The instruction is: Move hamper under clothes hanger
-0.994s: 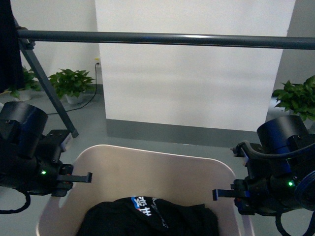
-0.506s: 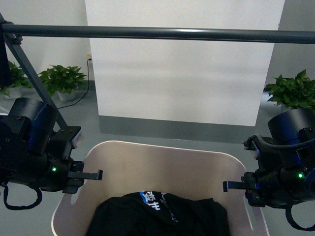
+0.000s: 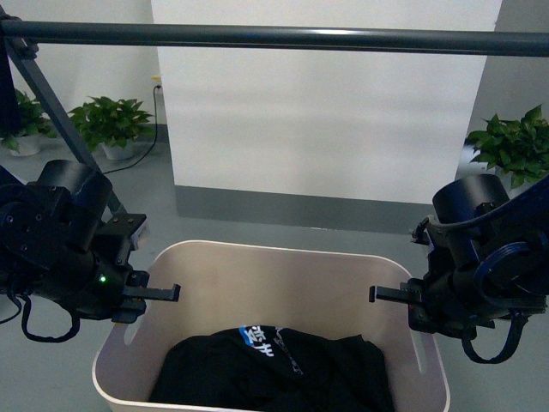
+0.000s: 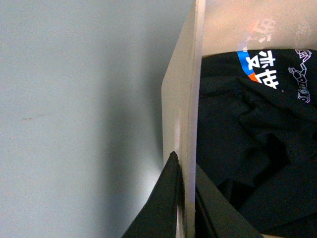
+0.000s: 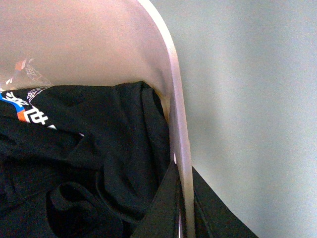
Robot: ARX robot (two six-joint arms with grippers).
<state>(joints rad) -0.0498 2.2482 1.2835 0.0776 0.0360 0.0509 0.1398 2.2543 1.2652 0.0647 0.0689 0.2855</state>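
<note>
Front view: hamper [image 3: 283, 283] sits between the two end effectors, its long axis running from one to the other, black garment [image 3: 274, 373] inside. Left end effector [image 3: 163, 293] is at one short side wall, right end effector [image 3: 384, 294] at the other, so both arms are equally near. Clothes hanger [image 3: 274, 37] bar runs crosswise, parallel to the hamper's long axis, above and ahead of both end effectors, with one slanted leg beyond the left one. How far forward the bar lies can't be told. Left wrist view: left end effector [image 4: 187, 210] straddles the hamper [image 4: 185, 99] rim, one finger outside and one inside, pinching the wall. Right wrist view: right end effector [image 5: 185, 213] does likewise, clamped on the hamper [image 5: 176, 99] rim with the garment just inside. Likely next move: carry it forward, toward the bar.
</note>
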